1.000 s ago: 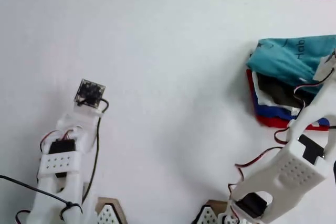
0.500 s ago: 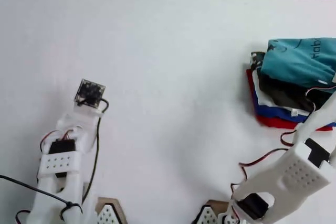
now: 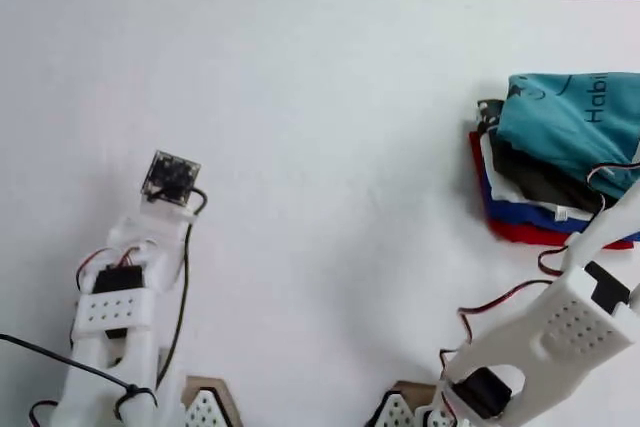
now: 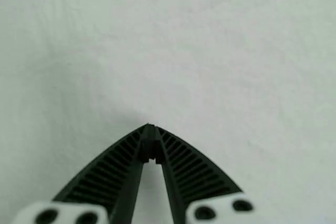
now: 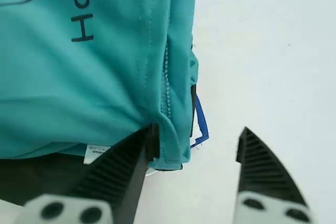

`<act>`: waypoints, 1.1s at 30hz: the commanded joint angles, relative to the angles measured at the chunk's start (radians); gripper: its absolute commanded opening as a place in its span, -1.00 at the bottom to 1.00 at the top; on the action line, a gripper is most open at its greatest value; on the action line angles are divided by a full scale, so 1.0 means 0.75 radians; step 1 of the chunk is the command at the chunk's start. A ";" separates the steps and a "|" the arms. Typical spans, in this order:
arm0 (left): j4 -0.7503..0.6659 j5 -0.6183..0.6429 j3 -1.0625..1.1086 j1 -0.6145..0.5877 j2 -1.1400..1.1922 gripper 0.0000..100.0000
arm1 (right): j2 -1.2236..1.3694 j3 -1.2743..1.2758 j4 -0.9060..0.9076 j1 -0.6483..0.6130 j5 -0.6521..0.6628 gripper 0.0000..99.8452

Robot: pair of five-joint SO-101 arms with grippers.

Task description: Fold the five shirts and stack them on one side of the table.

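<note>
Stack [image 3: 530, 197]: folded shirts piled at one side of the desk [image 3: 320, 97], directly ahead of the right end effector [image 5: 198, 132] and well apart from the left end effector [image 4: 150, 128]
Layers: teal shirt [image 3: 570, 122] on top, then a dark shirt [image 3: 545, 182], a thin white layer, a blue shirt [image 3: 520, 212] and a red shirt [image 3: 515, 232] at the base, each lower edge sticking out a little past the one above
Teal shirt, close up [image 5: 94, 66]: its corner lies just in front of the right end effector and reaches into the gap between the two fingers
Long axis: the stitched side hem of the teal shirt runs straight away from the right end effector, roughly in line with its fingers
Nearer arm: the right arm [image 3: 560, 327] leans over the near edge of the stack; the left arm [image 3: 120, 287] stands far off across bare desk
Right end effector: released, fingers spread wide; one finger touches or nearly touches the teal shirt's corner and the other hangs over bare desk beside it; it grasps nothing
Left end effector: clenched, tips pressed together, empty, over bare desk
Judgement: the pile looks complete, so any next move is probably only a nudge to square the top shirt, or a retreat
</note>
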 commanded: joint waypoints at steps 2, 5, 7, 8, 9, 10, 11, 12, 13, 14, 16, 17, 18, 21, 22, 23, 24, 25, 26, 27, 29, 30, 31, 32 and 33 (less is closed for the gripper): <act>-0.029 -0.012 -0.005 -0.002 -0.031 -0.95 | -0.169 -0.129 0.142 -0.191 -0.055 -0.44; -0.029 -0.012 -0.005 -0.002 -0.031 -0.95 | -0.183 -0.045 0.177 -0.396 -0.055 -0.44; -0.029 -0.012 -0.005 -0.002 -0.031 -0.95 | -0.179 0.039 0.175 -0.498 -0.065 -0.44; -0.029 -0.012 -0.005 -0.002 -0.031 -0.95 | -0.177 0.088 0.173 -0.537 -0.068 -0.44; -0.029 -0.012 -0.005 -0.002 -0.031 -0.95 | -0.177 0.139 0.159 -0.570 -0.078 -0.44; -0.029 -0.012 -0.005 -0.002 -0.031 -0.95 | -0.177 0.186 0.138 -0.594 -0.094 -0.44; -0.029 -0.012 -0.005 -0.002 -0.031 -0.95 | -0.177 0.225 0.114 -0.611 -0.104 -0.44; -0.029 -0.012 -0.005 -0.002 -0.031 -0.95 | -0.177 0.262 0.083 -0.625 -0.106 -0.44; -0.029 -0.012 -0.005 -0.002 -0.031 -0.95 | -0.177 0.295 0.050 -0.633 -0.110 -0.44; -0.029 -0.012 -0.005 -0.002 -0.031 -0.95 | -0.177 0.327 0.019 -0.639 -0.110 -0.44; -0.029 -0.012 -0.005 -0.002 -0.031 -0.95 | -0.177 0.385 -0.042 -0.643 -0.106 -0.44; -0.029 -0.012 -0.005 -0.002 -0.031 -0.95 | -0.177 0.407 -0.064 -0.641 -0.104 -0.44; -0.029 -0.012 -0.005 -0.002 -0.031 -0.95 | -0.177 0.426 -0.087 -0.637 -0.104 -0.44; -0.029 -0.012 -0.005 -0.002 -0.031 -0.95 | -0.177 0.473 -0.130 -0.619 -0.102 -0.50; -0.029 -0.012 -0.005 -0.002 -0.031 -0.95 | -0.177 0.489 -0.146 -0.613 -0.102 -0.53; -0.029 -0.012 -0.005 -0.002 -0.031 -0.95 | -0.177 0.503 -0.165 -0.611 -0.102 -0.58; -0.029 -0.012 -0.005 -0.002 -0.031 -0.95 | -0.177 0.513 -0.177 -0.605 -0.102 -0.61; -0.029 -0.012 -0.005 -0.002 -0.031 -0.95 | -0.177 0.522 -0.187 -0.598 -0.102 -0.64; -0.029 -0.012 -0.005 -0.002 -0.031 -0.95 | -0.177 0.524 -0.191 -0.594 -0.102 -0.65; -0.029 -0.012 -0.005 -0.002 -0.031 -0.95 | -0.177 0.524 -0.191 -0.588 -0.102 -0.65; -0.029 -0.012 -0.005 -0.002 -0.031 -0.95 | -0.183 0.522 -0.191 -0.576 -0.102 -0.65; -0.029 -0.012 -0.005 -0.002 -0.031 -0.95 | -0.189 0.522 -0.191 -0.572 -0.102 -0.66; -0.029 -0.012 -0.005 -0.002 -0.031 -0.95 | -0.191 0.520 -0.189 -0.562 -0.102 -0.67; -0.029 -0.012 -0.005 -0.002 -0.031 -0.95 | -0.193 0.518 -0.187 -0.553 -0.102 -0.70; -0.029 -0.012 -0.005 -0.002 -0.031 -0.95 | -0.195 0.511 -0.187 -0.543 -0.102 -0.76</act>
